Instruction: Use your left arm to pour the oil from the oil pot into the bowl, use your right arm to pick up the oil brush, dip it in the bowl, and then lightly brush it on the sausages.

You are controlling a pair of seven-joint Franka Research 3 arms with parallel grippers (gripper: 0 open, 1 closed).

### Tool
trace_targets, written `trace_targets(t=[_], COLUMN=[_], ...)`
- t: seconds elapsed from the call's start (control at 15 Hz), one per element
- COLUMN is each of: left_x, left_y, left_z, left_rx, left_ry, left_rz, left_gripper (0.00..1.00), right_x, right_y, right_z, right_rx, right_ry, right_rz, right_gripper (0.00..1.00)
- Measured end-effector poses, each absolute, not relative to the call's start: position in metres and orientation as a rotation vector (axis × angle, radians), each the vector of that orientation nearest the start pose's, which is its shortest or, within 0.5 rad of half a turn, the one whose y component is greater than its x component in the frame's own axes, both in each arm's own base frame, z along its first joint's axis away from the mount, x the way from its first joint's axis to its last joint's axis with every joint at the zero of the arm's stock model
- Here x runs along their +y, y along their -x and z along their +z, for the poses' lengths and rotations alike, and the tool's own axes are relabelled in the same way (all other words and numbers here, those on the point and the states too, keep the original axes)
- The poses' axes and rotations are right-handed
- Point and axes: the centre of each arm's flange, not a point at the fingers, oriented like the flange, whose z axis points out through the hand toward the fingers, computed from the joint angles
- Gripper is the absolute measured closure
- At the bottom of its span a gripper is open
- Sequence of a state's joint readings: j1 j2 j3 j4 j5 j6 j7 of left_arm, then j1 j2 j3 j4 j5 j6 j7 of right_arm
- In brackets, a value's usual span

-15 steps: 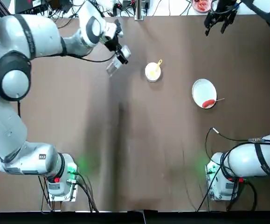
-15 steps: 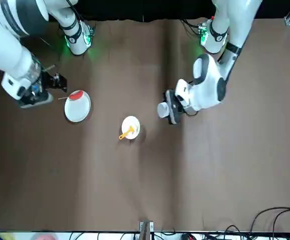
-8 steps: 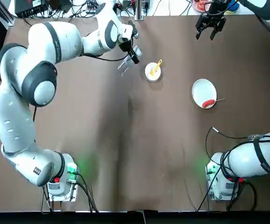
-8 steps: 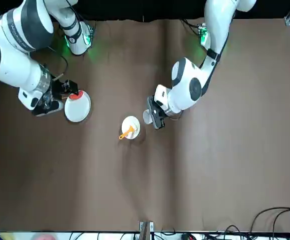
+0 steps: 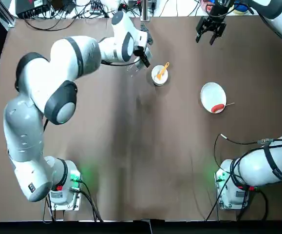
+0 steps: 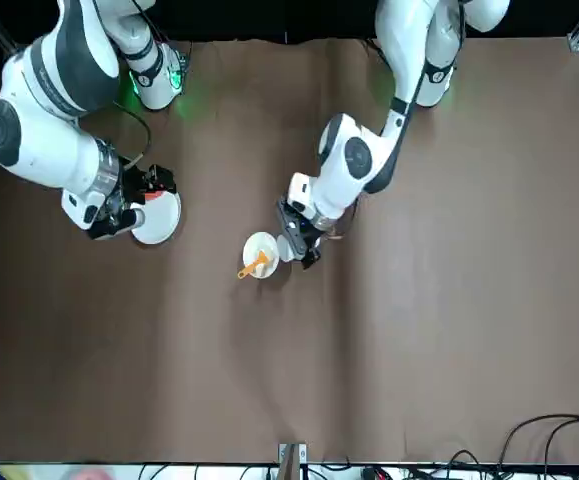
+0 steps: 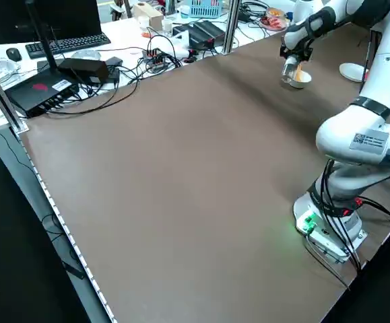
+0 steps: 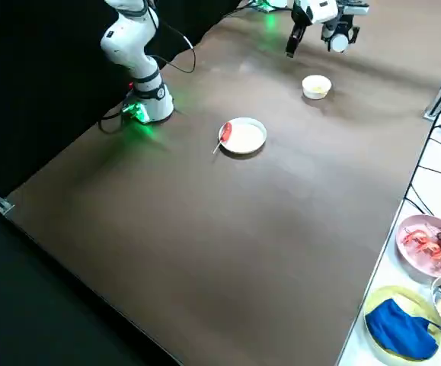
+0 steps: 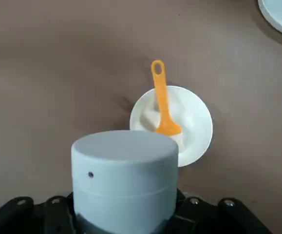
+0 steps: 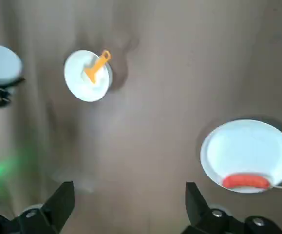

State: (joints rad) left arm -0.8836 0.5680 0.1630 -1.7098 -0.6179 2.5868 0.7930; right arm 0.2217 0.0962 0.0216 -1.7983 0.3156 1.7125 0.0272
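In the left wrist view, the oil pot (image 9: 123,180) blocks the left gripper's own fingers, and the plate (image 9: 279,14) is cut off at the corner. From the front, the right gripper (image 6: 144,190) covers the sausage. The bowl (image 5: 159,74)'s contents are easy to make out from overhead.

I see oil brush (image 5: 162,70) lying in bowl (image 5: 159,75), far side of surface (image 5: 145,146). Oil pot (image 5: 137,67) just left of bowl. Sausage (image 5: 218,107) on plate (image 5: 210,93), right and nearer.
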Motion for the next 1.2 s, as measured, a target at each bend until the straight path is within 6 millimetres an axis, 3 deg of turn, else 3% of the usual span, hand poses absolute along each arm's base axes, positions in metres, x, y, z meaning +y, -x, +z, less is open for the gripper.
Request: trace_targets(t=[0.13,0.4,0.8,1.2], left_x=[-0.485,-0.502,-0.523,-0.522], left_y=[-0.513,-0.505,-0.497,-0.502], left_z=[0.276,0.254,0.248,0.252], left_rx=[1.784,1.77,1.76,1.768], left_ry=[2.84,2.762,2.712,2.698], left_rz=[-0.523,-0.49,-0.51,-0.533], left_gripper=[0.45,0.45,0.45,0.45], right_x=[0.175,0.187,0.219,0.229], right_y=[-0.556,-0.566,-0.576,-0.583], right_z=[0.466,0.45,0.42,0.397], right_rx=[-0.175,-0.19,-0.196,-0.155], right_ry=[2.784,2.694,2.665,2.637], right_rz=[0.324,0.337,0.293,0.284], right_gripper=[0.0,0.0,0.0,0.05])
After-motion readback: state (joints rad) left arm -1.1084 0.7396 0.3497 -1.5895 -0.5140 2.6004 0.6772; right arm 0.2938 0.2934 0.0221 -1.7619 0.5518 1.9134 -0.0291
